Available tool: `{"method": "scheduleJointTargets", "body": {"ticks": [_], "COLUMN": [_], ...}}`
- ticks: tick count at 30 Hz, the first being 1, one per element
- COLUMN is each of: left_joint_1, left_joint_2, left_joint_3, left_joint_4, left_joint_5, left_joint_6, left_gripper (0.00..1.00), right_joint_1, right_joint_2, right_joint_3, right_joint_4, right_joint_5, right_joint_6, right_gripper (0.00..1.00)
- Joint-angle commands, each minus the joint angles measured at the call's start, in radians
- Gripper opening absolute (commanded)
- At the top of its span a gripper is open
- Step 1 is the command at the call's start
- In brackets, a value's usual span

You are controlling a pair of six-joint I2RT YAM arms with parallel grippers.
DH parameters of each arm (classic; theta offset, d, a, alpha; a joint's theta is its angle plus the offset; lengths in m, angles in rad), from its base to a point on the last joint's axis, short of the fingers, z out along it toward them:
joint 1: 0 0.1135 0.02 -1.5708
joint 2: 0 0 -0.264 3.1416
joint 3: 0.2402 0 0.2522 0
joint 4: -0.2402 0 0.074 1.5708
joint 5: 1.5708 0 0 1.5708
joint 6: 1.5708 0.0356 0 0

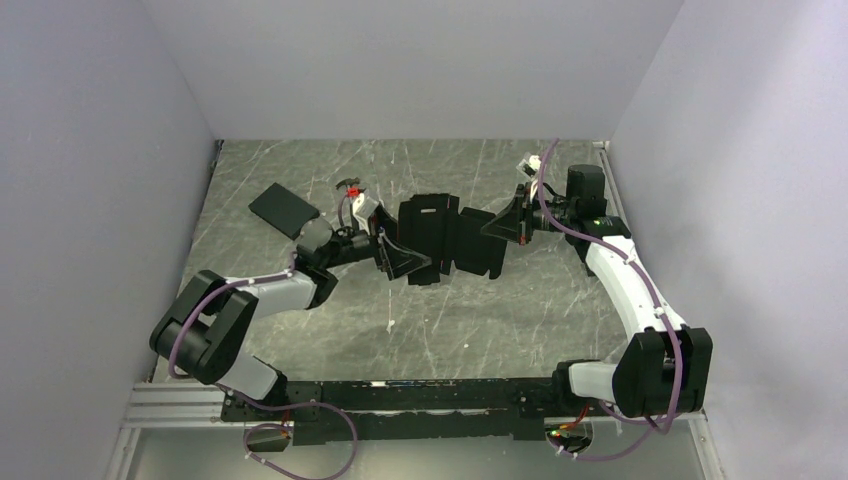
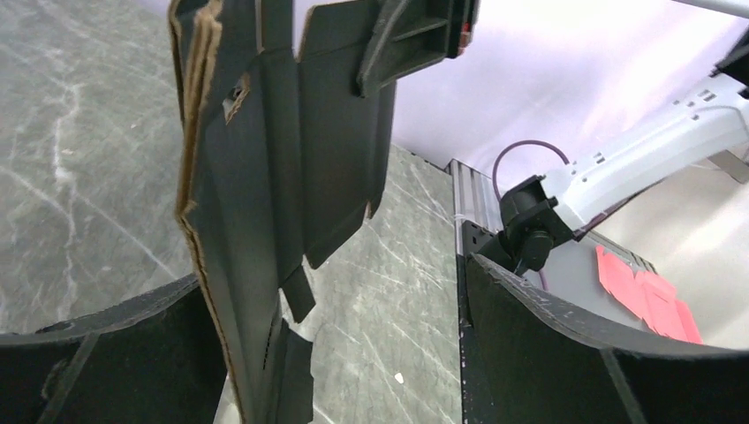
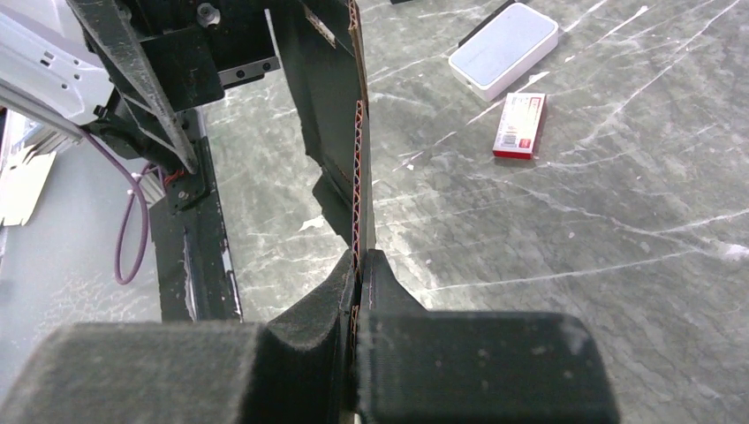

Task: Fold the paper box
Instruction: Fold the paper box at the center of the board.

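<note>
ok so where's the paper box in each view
Top external: paper box at centre, between left gripper and right gripper.
Left wrist: left of centre, hanging upright between the open jaws.
Right wrist: edge-on at top centre, running down into the shut right gripper.
Shared landmark: the grey marbled table, in all three.

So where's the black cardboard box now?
In the top view, the black cardboard box is above the middle of the grey table, pinched by the right gripper.
</note>
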Motion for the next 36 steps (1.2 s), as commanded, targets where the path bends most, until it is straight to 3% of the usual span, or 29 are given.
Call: {"method": "scheduleJointTargets", "body": {"ticks": [1, 4, 8, 9, 12, 17, 18, 28, 32, 36], "left_joint_1": [-0.004, -0.010, -0.013, -0.014, -0.017, -0.019, -0.018, 0.057, 0.084, 0.087], "left_joint_2": [-0.069, -0.111, -0.128, -0.125, -0.103, -0.064, -0.062, -0.160, -0.228, -0.310], "left_joint_3": [0.031, 0.086, 0.134, 0.145, 0.157, 0.156, 0.153, 0.084, 0.082, 0.093], "left_joint_4": [-0.185, -0.426, -0.555, -0.574, -0.551, -0.468, -0.456, -0.381, -0.434, -0.519], "left_joint_5": [-0.129, -0.272, -0.398, -0.408, -0.386, -0.318, -0.309, -0.182, -0.098, 0.003], "left_joint_6": [0.073, 0.121, 0.114, 0.109, 0.106, 0.100, 0.107, 0.286, 0.419, 0.561], "left_gripper": [0.93, 0.85, 0.50, 0.46, 0.37, 0.06, 0.00, 0.00, 0.00, 0.00], "right_joint_1": [-0.001, 0.000, 0.010, 0.013, 0.021, 0.026, 0.025, 0.017, -0.021, -0.104], "right_joint_2": [-0.007, -0.015, -0.015, -0.015, -0.013, -0.016, -0.018, -0.021, -0.009, -0.003], "right_joint_3": [0.000, -0.005, -0.006, -0.006, -0.004, 0.009, 0.020, 0.310, 0.482, 0.555], "right_joint_4": [0.033, 0.031, 0.032, 0.033, 0.032, 0.005, -0.015, -0.581, -0.757, -0.678], "right_joint_5": [0.012, 0.028, 0.040, 0.040, 0.032, -0.026, -0.047, -0.122, -0.118, -0.053], "right_joint_6": [-0.015, -0.021, -0.021, -0.021, -0.022, -0.048, -0.068, -0.545, -0.650, -0.555], "right_gripper": [0.00, 0.00, 0.00, 0.00, 0.00, 0.00, 0.04, 0.67, 0.78, 0.79]}}
